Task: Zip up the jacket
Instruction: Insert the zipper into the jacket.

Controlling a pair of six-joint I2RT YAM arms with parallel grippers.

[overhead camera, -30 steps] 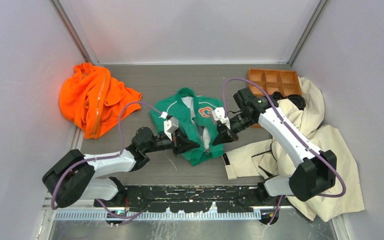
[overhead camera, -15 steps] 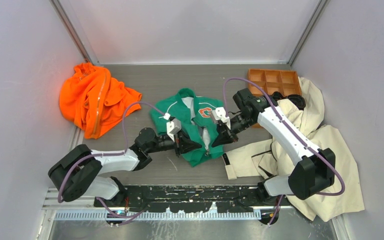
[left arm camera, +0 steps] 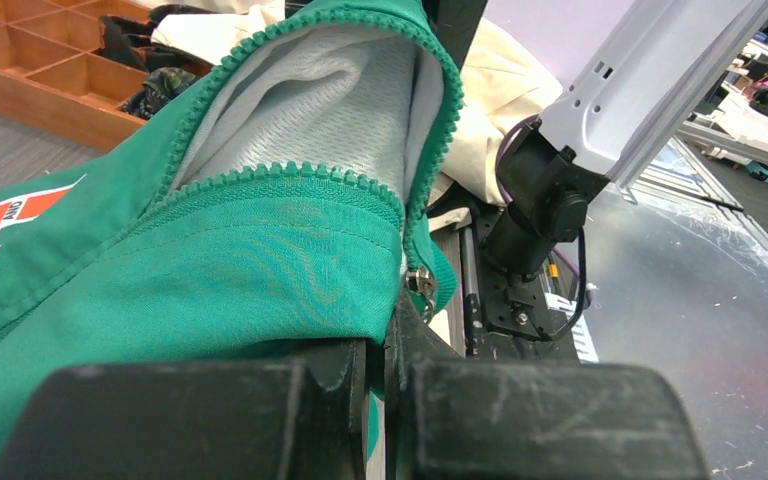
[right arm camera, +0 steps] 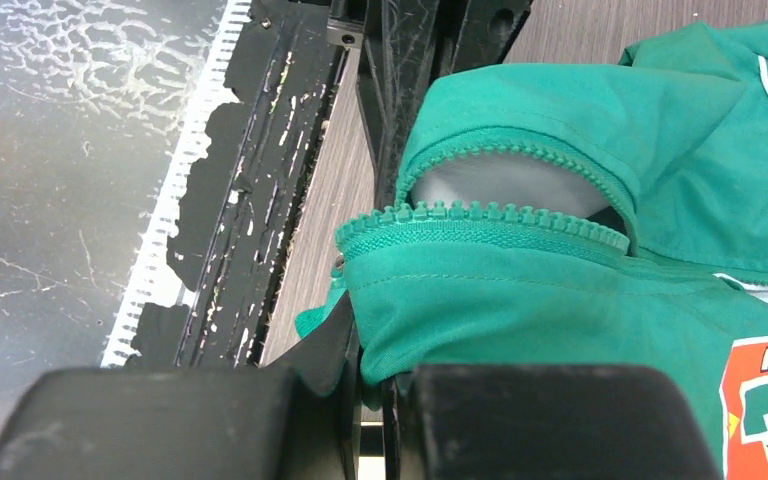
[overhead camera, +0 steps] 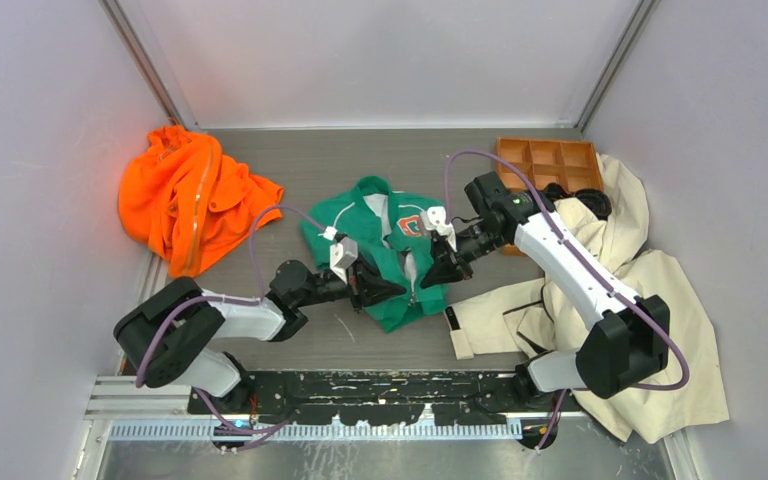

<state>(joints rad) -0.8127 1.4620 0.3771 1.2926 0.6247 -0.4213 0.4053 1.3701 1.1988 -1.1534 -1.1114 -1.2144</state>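
The green jacket (overhead camera: 385, 245) lies mid-table with its front unzipped and pale lining showing. My left gripper (overhead camera: 392, 291) is shut on the lower edge of one front panel; in the left wrist view its jaws (left arm camera: 388, 372) pinch green fabric (left arm camera: 210, 270) just below the toothed zipper edge, with the metal zipper slider (left arm camera: 420, 283) right beside them. My right gripper (overhead camera: 430, 277) is shut on the facing panel; the right wrist view shows its jaws (right arm camera: 385, 388) clamped on the green cloth (right arm camera: 560, 290) under the zipper teeth (right arm camera: 480, 215). Both panels are lifted, a small gap between them.
A bright orange garment (overhead camera: 185, 200) is heaped at the left wall. A cream coat (overhead camera: 625, 290) spreads along the right side under the right arm. A wooden compartment tray (overhead camera: 548, 162) sits at the back right. Grey walls enclose the table.
The left arm's elbow has swung rightward while both grippers have stayed almost in place. Both grips on the jacket have held.
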